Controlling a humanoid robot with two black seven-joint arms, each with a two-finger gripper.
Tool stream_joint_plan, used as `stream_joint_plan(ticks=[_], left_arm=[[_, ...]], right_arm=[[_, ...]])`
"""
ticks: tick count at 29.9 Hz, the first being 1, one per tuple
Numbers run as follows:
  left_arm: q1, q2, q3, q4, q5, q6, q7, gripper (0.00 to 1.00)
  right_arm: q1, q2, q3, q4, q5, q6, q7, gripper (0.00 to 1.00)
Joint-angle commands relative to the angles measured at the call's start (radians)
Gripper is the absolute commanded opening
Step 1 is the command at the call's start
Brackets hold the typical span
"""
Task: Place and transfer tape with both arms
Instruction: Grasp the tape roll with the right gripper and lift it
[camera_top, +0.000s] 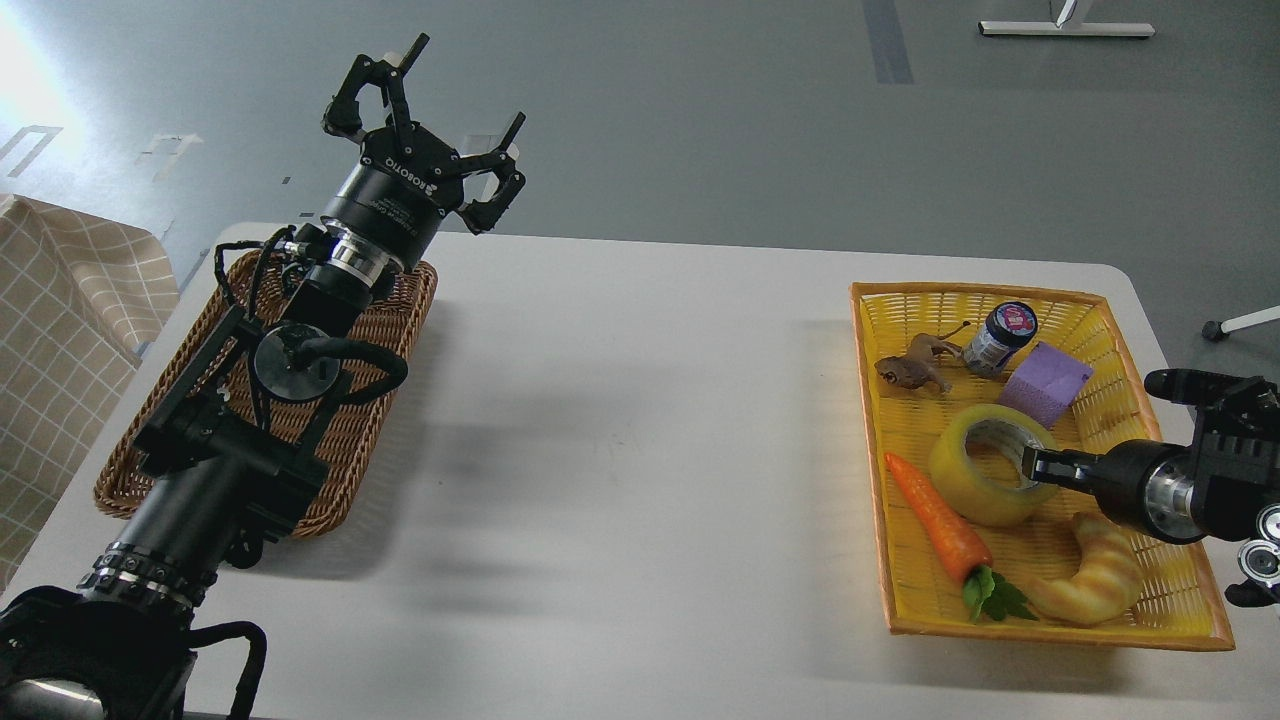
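Observation:
The tape (975, 490), a yellow translucent roll with a grey-white core, lies in the yellow basket (1180, 600) at the right. My right gripper (1035, 466) comes in from the right, and its dark tip is at the roll's right wall by the core. Its two fingers cannot be told apart. My left gripper (425, 95) is raised above the far end of the brown wicker basket (400, 330) at the left. It is open and empty.
The yellow basket also holds a carrot (935, 525), a croissant (1095, 575), a purple block (1047, 382), a small jar (1000, 338) and a toy animal (912, 368). A white table (640, 430) lies between the baskets. A checked cloth (60, 330) is at the far left.

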Motion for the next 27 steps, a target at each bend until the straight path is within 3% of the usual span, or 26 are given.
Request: stream_joint_plan(ticks=[1,6,16,22,27], left_arm=[[0.000,0.000,0.000,0.000,0.000,0.000,-0.001,0.98],[-0.002,0.000,0.001,0.000,0.000,0.000,0.000,0.98],[-0.005,-0.002,0.000,0.000,0.000,0.000,-0.001,0.98],[-0.011,-0.035,0.003,0.000,0.000,0.000,-0.001,0.98],[-0.009,-0.037,0.006,0.000,0.000,0.000,0.000,0.98]], right_arm=[[0.023,-0.001,0.003,0.008,0.003,0.000,0.001,0.00],[0.037,-0.030,0.015,0.063,0.015,0.000,0.001,0.00],[0.105,-0.249,0.066,0.172,0.185,0.000,0.004,0.00],[0.262,-0.229,0.060,0.171,0.195,0.000,0.004,0.00],[0.343,-0.099,0.025,0.168,0.193,0.000,0.004,0.00]])
